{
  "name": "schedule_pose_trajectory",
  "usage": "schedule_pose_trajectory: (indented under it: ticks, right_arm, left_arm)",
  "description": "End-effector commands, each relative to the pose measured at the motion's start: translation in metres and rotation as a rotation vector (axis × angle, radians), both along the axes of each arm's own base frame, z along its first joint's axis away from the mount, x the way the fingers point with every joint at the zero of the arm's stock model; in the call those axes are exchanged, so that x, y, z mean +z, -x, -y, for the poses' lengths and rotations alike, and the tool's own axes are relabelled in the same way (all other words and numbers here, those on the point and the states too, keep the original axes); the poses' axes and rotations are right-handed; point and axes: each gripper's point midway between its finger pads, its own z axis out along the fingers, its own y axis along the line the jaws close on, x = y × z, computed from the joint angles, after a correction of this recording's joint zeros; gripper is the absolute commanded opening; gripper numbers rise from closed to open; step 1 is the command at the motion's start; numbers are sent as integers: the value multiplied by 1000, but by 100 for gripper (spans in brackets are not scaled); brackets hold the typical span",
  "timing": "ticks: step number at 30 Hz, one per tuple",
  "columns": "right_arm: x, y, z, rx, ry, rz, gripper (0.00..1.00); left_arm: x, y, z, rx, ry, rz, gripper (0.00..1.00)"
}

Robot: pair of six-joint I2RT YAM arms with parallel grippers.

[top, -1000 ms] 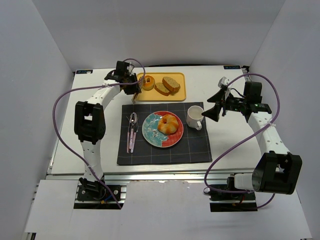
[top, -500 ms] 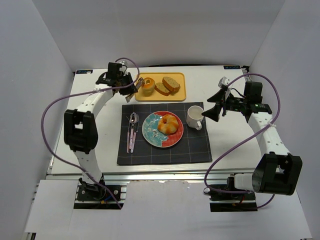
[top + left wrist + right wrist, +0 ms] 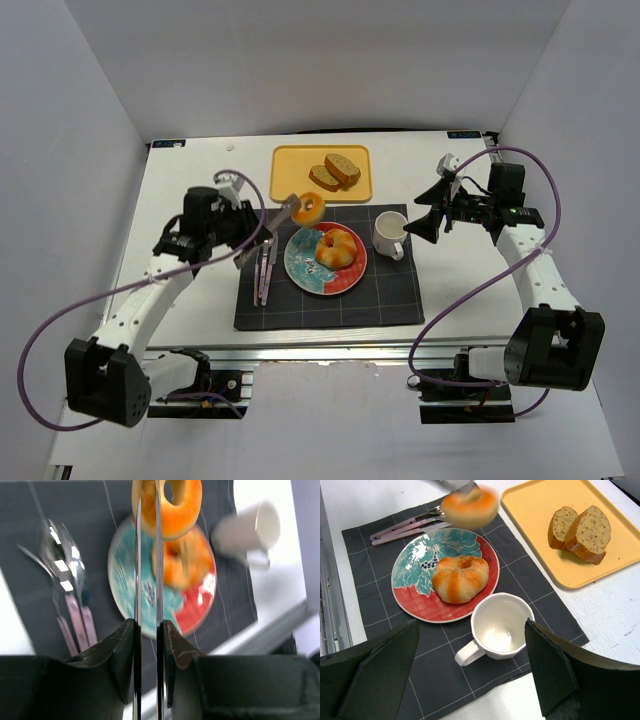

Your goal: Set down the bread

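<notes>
Left gripper (image 3: 289, 206) nearly closed, thin fingers (image 3: 136, 555) pinching one side of the round roll (image 3: 310, 208), which hung in the air over the far left rim of the plate (image 3: 300, 265). Round roll blurred in right wrist view. Twisted roll (image 3: 337, 248) lay on the plate, near centre of the dark mat (image 3: 330, 305) at mid-bench. Right gripper (image 3: 426, 212) spread wide, holding nothing, above the mat's right edge just beside the white mug (image 3: 390, 235). Cutlery (image 3: 265, 262) along the mat's left edge. Two slices (image 3: 335, 172) on the yellow tray (image 3: 293, 165) at the bench's far edge
</notes>
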Motion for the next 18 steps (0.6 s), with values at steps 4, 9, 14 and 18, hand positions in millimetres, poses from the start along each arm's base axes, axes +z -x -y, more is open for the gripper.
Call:
schedule_pose_trajectory:
  ticks: [4, 9, 14, 18]
  right_arm:
    - [21, -7, 0, 22, -14, 54, 89]
    - [26, -6, 0, 23, -16, 57, 89]
    - [26, -2, 0, 18, -12, 59, 89]
    - [24, 1, -1, 20, -15, 50, 89]
  left_arm:
    - [-21, 48, 30, -122, 43, -33, 2]
    - [-34, 48, 34, -123, 16, -60, 11]
    - [-35, 45, 29, -96, -13, -65, 40]
    - [-29, 46, 26, -86, -21, -53, 47]
